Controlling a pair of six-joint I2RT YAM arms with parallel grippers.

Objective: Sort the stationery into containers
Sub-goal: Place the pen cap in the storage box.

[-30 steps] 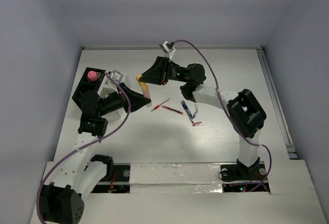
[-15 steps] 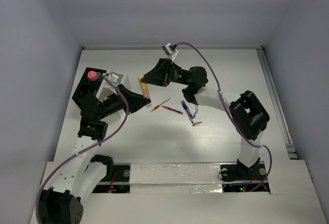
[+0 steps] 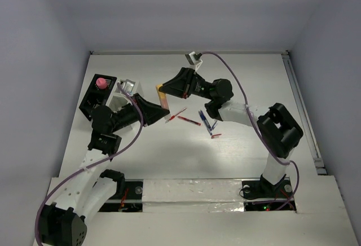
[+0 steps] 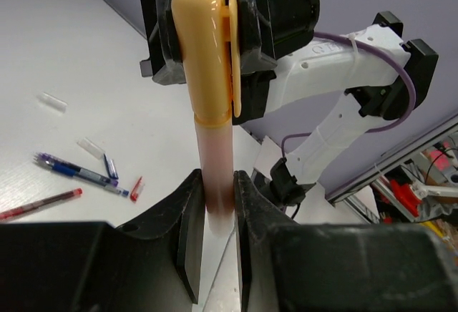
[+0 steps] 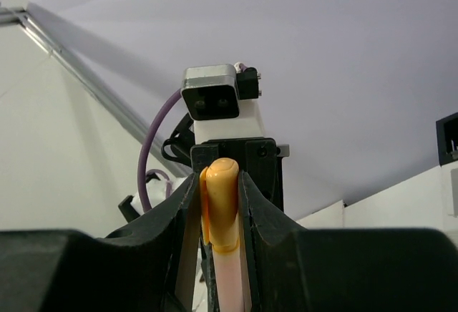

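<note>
**Marker gripped at both ends between the two pincers**

The marker [image 3: 163, 96] has a smooth, glossy orange cap with a flat clip down one side, and a pale, frosted pink barrel; it is a plain round stick, held clear of the white matte table [image 3: 254, 71]. The left pincer [image 3: 159, 104] is clamped on the barrel, its black fingers [image 4: 187, 215] pressed against either side; the lower end of the barrel is hidden between them. The right pincer [image 3: 164, 90] is closed on the cap from the opposite end; in its own wrist view the rounded cap tip [image 5: 220, 205] sits tight between the two dark fingers, and the barrel is cut off at the bottom edge.

To the left, the black box [image 3: 90, 100] carries a pink-topped piece [image 3: 101, 82] standing in it; the white box [image 3: 125, 85] beside it is partly covered by the left arm, so its compartments cannot be made out.

To the right of the marker, thin red pens [image 3: 189, 121] and a blue pen [image 3: 205, 121] lie loose on the table, close together; a short red bit [image 3: 216, 136] lies just below them; whether it is a cap is too small to tell.
</note>
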